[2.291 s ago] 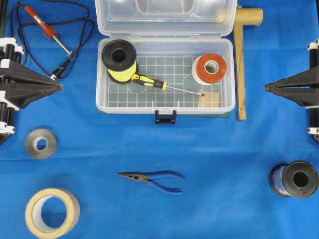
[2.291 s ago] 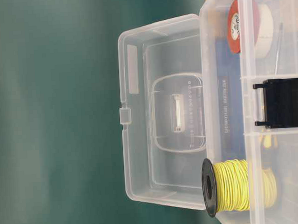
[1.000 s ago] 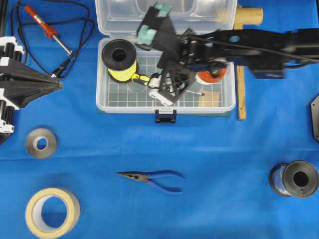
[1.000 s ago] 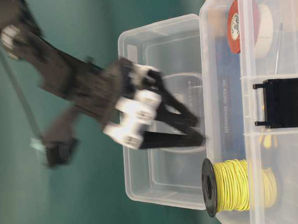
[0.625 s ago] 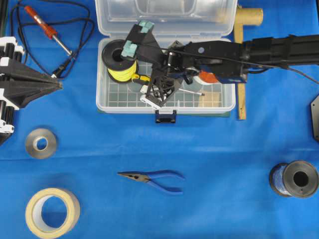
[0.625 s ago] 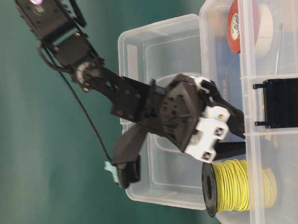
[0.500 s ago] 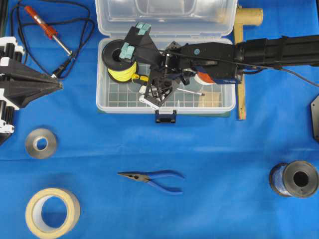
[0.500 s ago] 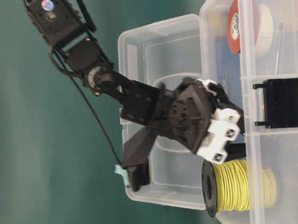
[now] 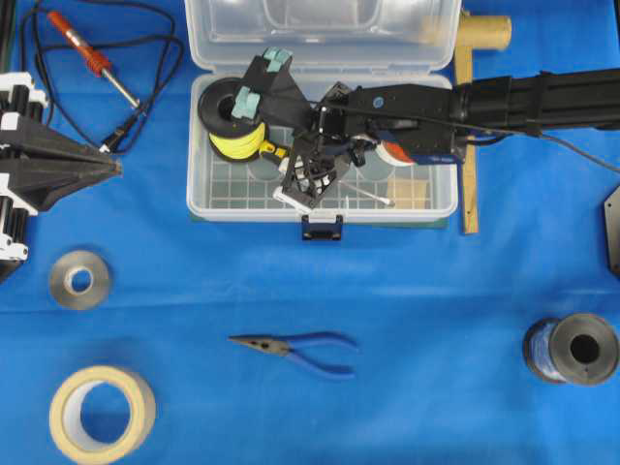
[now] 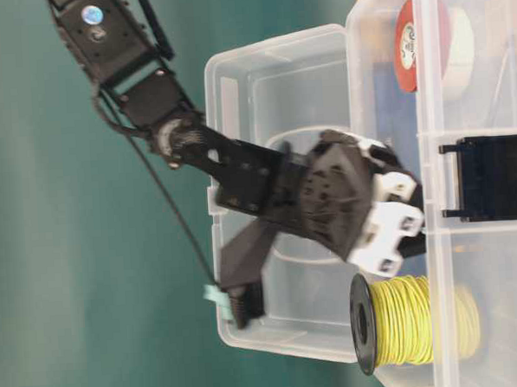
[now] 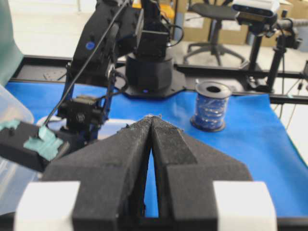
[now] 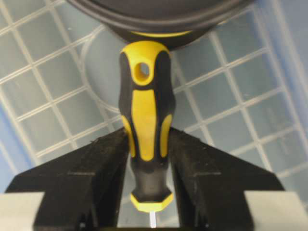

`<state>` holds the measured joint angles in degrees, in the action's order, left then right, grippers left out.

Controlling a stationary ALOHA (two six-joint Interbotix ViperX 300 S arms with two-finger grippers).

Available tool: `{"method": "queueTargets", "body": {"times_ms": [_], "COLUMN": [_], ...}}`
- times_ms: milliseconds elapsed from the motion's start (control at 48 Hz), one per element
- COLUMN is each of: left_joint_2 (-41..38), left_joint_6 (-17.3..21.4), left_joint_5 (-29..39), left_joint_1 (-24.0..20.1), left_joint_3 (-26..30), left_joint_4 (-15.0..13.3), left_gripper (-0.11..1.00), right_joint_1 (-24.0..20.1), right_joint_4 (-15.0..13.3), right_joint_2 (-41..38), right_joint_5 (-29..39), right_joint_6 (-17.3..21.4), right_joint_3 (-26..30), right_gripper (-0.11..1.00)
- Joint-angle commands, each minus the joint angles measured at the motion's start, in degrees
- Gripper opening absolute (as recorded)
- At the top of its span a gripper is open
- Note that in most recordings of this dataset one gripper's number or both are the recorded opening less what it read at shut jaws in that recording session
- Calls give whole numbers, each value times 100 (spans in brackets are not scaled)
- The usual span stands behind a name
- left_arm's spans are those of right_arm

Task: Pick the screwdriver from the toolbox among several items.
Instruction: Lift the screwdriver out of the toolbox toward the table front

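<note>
The screwdriver (image 12: 144, 115), with its yellow-and-black handle, lies on the grid floor of the clear toolbox (image 9: 199, 207), its handle end against the black spool of yellow wire (image 9: 231, 111). My right gripper (image 12: 147, 134) reaches into the box from the right. Its two black fingers press on both sides of the handle, shut on it. The thin shaft (image 9: 368, 197) shows in the overhead view, pointing right toward the tan block (image 9: 412, 194). The arm partly hides the orange-red tape roll (image 10: 420, 42). My left gripper (image 11: 152, 118) rests shut at the table's left edge, holding nothing.
The toolbox lid (image 9: 320, 29) stands open at the back. On the blue cloth lie a red soldering iron (image 9: 87, 53), blue-handled pliers (image 9: 300, 346), a grey tape roll (image 9: 79, 279), a beige tape roll (image 9: 102, 415), a blue wire spool (image 9: 572, 349) and a wooden piece (image 9: 470, 116).
My right arm came down into the toolbox and its jaws went from nearly shut to partly open around the screwdriver handle. The shaft tip swung slightly toward the front wall. The left arm stayed still.
</note>
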<state>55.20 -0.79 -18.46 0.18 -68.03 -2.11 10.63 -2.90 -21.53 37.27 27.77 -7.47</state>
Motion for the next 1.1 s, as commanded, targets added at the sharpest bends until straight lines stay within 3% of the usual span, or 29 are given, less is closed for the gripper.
{"method": "queueTargets", "body": {"times_ms": [0,250,437,583,729,895,1083], "left_joint_2": [-18,0,0,9,0,0,0], "left_joint_6": [9,9,9,9,9,9,18], "left_joint_5": [-18,-9,-18,-18,-18,-18,-9], "left_joint_1": [0,-35,-97,-158,-176,-185,-185], "left_joint_3": [62,62,62,62,62,53,44], "left_joint_4": [-9,-9,-9,-9,-9,-18,-9], "left_gripper": [0,0,0,0,0,0,0], "right_joint_1": [-9,-158,-703,-1248,-1740,-2039,-2180], "right_joint_4": [-9,-9,-9,-26,-246,-281,-264], "right_joint_2": [580,1635,1907,1644,1125,404,-158], "right_joint_5": [132,1011,1406,1406,1389,1318,738], "right_joint_6": [18,35,70,299,589,738,703], "right_joint_3": [97,237,519,703,923,1125,1187], "right_gripper": [26,26,26,26,26,26,26]}}
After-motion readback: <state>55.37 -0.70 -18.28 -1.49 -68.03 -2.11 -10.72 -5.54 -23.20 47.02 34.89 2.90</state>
